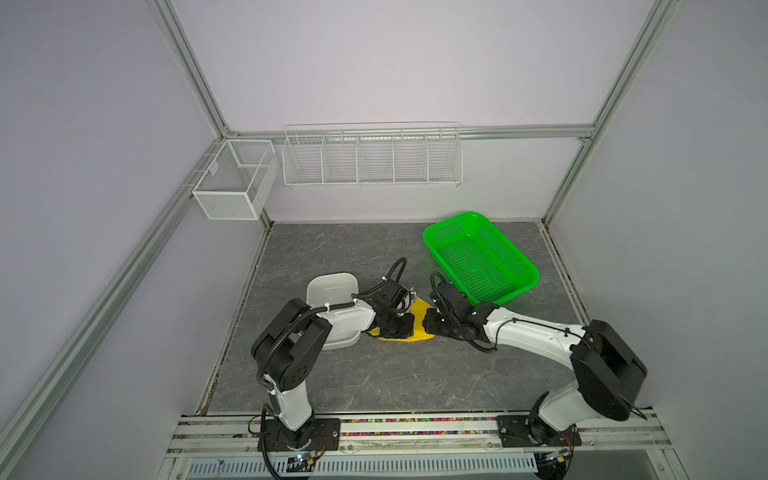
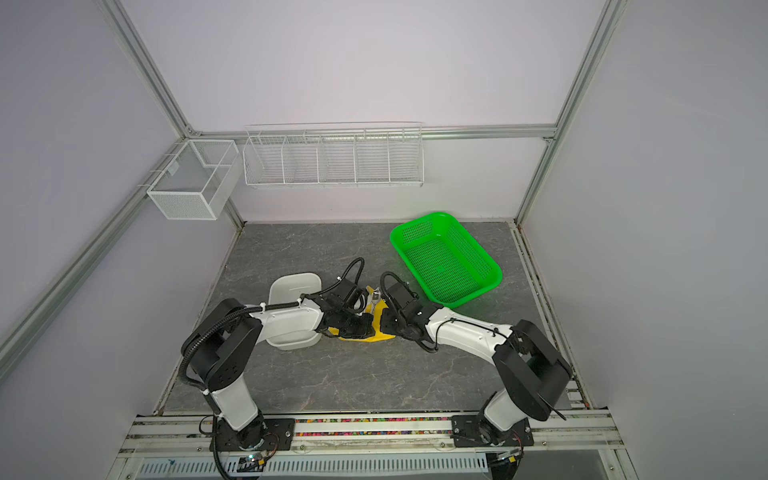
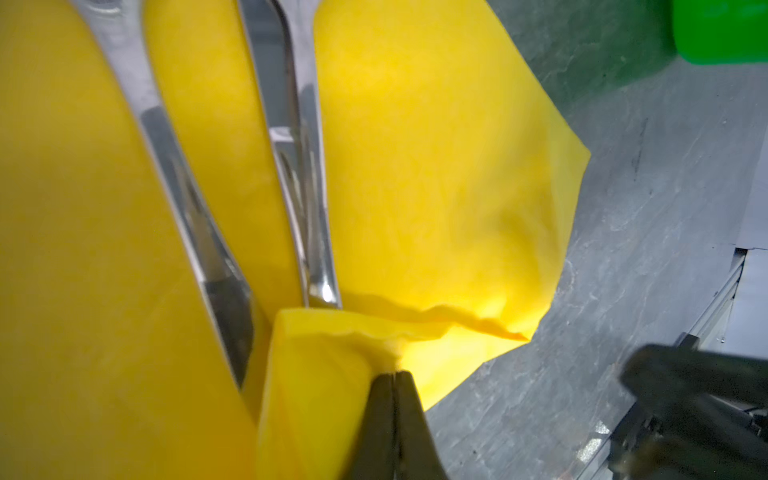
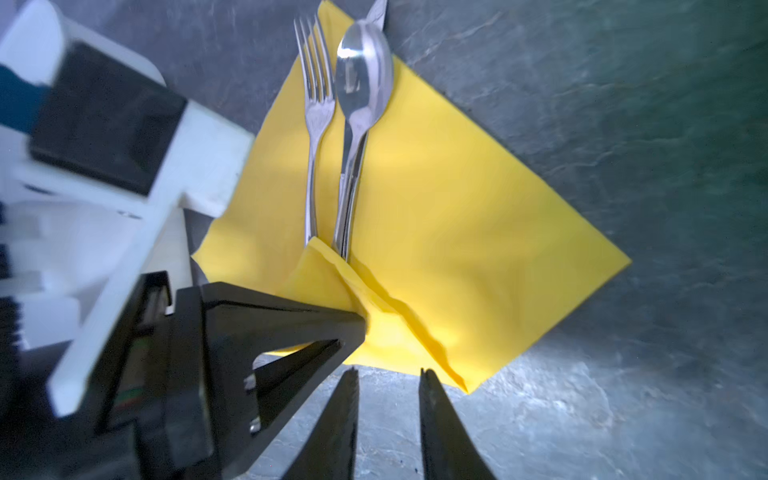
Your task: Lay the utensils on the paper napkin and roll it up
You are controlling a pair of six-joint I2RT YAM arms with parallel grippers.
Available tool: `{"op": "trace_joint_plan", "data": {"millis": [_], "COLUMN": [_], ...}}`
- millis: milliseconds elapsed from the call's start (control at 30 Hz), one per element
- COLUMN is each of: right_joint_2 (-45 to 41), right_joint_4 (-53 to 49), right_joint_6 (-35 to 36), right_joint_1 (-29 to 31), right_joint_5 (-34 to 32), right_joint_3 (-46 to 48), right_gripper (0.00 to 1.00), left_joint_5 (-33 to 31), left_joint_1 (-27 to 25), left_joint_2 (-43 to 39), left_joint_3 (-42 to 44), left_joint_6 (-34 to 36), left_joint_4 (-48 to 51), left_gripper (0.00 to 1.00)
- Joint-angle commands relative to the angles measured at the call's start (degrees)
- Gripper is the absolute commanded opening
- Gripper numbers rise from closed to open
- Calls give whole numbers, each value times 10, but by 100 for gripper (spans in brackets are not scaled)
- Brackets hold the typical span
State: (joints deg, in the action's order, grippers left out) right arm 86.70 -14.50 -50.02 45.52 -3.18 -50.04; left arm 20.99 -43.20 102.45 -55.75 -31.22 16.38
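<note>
The yellow paper napkin [image 4: 457, 216] lies flat on the grey table between both arms, mostly hidden under them in both top views [image 1: 420, 312] [image 2: 379, 330]. On it lie the utensils side by side: a fork [image 4: 316, 112] and a spoon [image 4: 361, 83], with another silver piece under the spoon. Their handles [image 3: 303, 166] point toward the grippers. My left gripper [image 3: 395, 374] is shut on the napkin's near corner, which is folded up over the handle ends. My right gripper [image 4: 388, 372] stands open just off the napkin's near edge, with only bare table between its fingers.
A green perforated basket [image 1: 482, 257] [image 2: 446, 257] sits at the back right, close to the right wrist. A white oblong tray [image 1: 332, 286] [image 2: 295, 286] lies under the left forearm. Wire racks [image 1: 372, 156] hang on the back wall, and a mesh box on the left wall.
</note>
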Motion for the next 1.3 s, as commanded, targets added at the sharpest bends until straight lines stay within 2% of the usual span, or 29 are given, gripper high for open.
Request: {"op": "trace_joint_plan", "data": {"millis": [0,200,467,833,1167,1267], "right_joint_2": [-14,1,34,42,61,57], "right_joint_4": [8,92,125,220,200,195], "right_joint_6": [-49,-107,-97,-92,-97,-102], "right_joint_1": [-10,-10,-11,-16,-17,-16], "right_joint_5": [8,52,44,31,29,26], "right_joint_3": [43,94,89,106,102,106], "right_gripper": [31,40,43,41,28,27], "left_joint_5": [-10,-2,-2,-3,-12,-11], "left_joint_1": [-3,-3,-3,-3,-3,-3], "left_joint_2": [12,12,13,11,-5,-6], "left_joint_3": [-14,-17,-21,-23,-17,-20], "left_joint_6": [6,6,8,12,9,10], "left_joint_4": [10,3,8,7,-2,0], "left_gripper": [0,0,0,0,1,1]}}
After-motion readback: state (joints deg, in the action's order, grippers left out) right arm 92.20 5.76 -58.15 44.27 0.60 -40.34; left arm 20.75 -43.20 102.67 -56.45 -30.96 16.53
